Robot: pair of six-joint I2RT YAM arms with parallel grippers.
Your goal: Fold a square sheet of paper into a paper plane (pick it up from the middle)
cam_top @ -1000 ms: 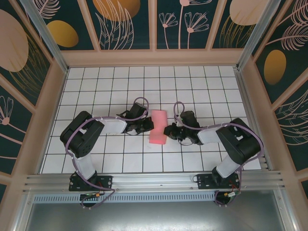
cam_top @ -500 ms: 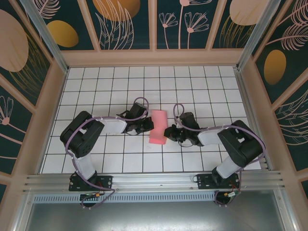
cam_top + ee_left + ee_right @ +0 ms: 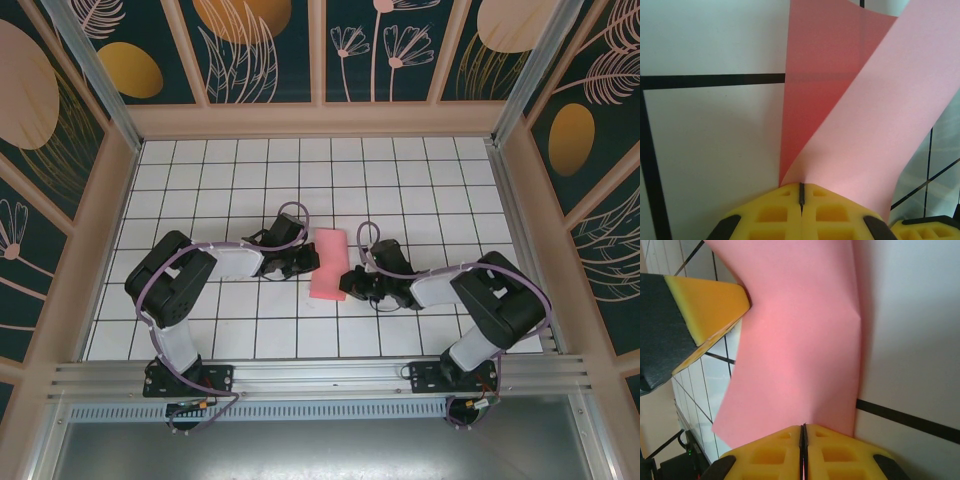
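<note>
The square sheet of paper [image 3: 328, 264] is pink and lies doubled over into a long strip at the middle of the tiled table [image 3: 230, 180]. My left gripper [image 3: 312, 262] is shut on its left edge. In the left wrist view the loose upper layer of the paper [image 3: 875, 115] rises out of the left gripper's [image 3: 801, 186] closed yellow pads [image 3: 775, 212]. My right gripper [image 3: 345, 282] is slightly open at the strip's near right edge, and the paper [image 3: 800, 345] runs into the right gripper's [image 3: 803, 427] seam. A paper plane is out of view.
Wooden walls [image 3: 110, 200] and aluminium posts [image 3: 520, 90] box in the white grid table. A metal rail [image 3: 320, 375] carrying both arm bases runs along the near edge. Purple cables [image 3: 290, 215] loop over each wrist. Bare tiles lie behind the paper.
My right gripper has slid a little toward the near end of the strip, its arm shifting with it. The left arm and the paper have barely moved.
</note>
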